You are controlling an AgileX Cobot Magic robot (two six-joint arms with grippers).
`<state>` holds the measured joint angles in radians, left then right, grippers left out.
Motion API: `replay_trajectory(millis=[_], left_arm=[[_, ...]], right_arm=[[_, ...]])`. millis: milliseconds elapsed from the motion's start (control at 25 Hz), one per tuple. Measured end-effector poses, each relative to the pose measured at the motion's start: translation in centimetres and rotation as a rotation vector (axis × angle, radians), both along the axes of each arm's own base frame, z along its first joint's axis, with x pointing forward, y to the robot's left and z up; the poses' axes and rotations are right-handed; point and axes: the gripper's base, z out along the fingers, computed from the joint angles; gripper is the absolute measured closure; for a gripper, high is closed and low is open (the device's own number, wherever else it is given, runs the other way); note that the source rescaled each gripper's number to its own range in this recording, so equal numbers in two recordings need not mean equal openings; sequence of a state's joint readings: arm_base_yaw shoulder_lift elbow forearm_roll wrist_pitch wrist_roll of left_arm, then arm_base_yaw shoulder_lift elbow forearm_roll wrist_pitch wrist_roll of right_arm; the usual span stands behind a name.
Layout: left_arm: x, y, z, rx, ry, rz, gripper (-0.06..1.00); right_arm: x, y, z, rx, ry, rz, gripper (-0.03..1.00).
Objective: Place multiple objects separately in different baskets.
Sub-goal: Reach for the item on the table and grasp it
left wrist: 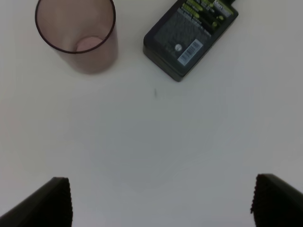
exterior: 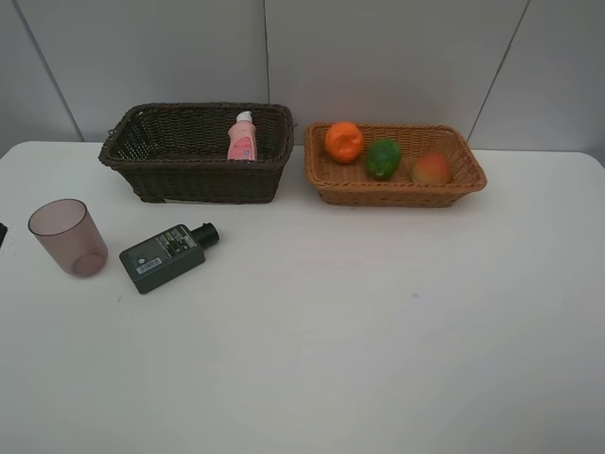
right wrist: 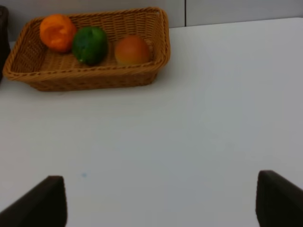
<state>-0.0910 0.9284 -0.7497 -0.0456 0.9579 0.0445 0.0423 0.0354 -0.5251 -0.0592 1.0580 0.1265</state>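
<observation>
The dark-brown basket (exterior: 203, 180) holds a pink bottle (exterior: 243, 138) standing upright. Beside it, the light tan basket (exterior: 397, 194) holds the orange tangerine (exterior: 344, 141), the green fruit (exterior: 383, 158) and the red-orange fruit (exterior: 432, 169). On the table at the left stand the mauve cup (exterior: 68, 236) and, lying flat, the dark-green black-capped bottle (exterior: 165, 256). My left gripper (left wrist: 161, 203) is open above bare table, short of the cup (left wrist: 78, 38) and the flat bottle (left wrist: 189, 38). My right gripper (right wrist: 161, 201) is open and empty, well back from the tan basket (right wrist: 94, 78).
A white table (exterior: 378, 322) fills the scene, with a grey panelled wall behind the baskets. Neither arm shows in the exterior high view, apart from a dark sliver at the left edge (exterior: 2, 234).
</observation>
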Motion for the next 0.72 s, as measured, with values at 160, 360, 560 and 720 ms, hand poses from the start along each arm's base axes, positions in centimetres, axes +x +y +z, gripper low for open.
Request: replay_trajectory(millis=[160, 360, 560, 720], left_arm=[[4.4, -0.4, -0.9, 0.076, 0.100, -0.050, -0.04], [8.7, -0.7, -2.3, 0.106, 0.146, -0.063, -0.04], [11.8, -1.0, -5.4, 0.107, 0.158, -0.070, -0.04], [13.4, -1.2, -7.8, 0.107, 0.175, -0.073, -0.04]], right_arm=[[0.0, 0.0, 0.0, 0.000, 0.000, 0.000, 0.26], [0.0, 0.0, 0.0, 0.000, 0.000, 0.000, 0.26], [0.0, 0.0, 0.0, 0.000, 0.000, 0.000, 0.26], [0.0, 0.0, 0.0, 0.000, 0.000, 0.000, 0.26]])
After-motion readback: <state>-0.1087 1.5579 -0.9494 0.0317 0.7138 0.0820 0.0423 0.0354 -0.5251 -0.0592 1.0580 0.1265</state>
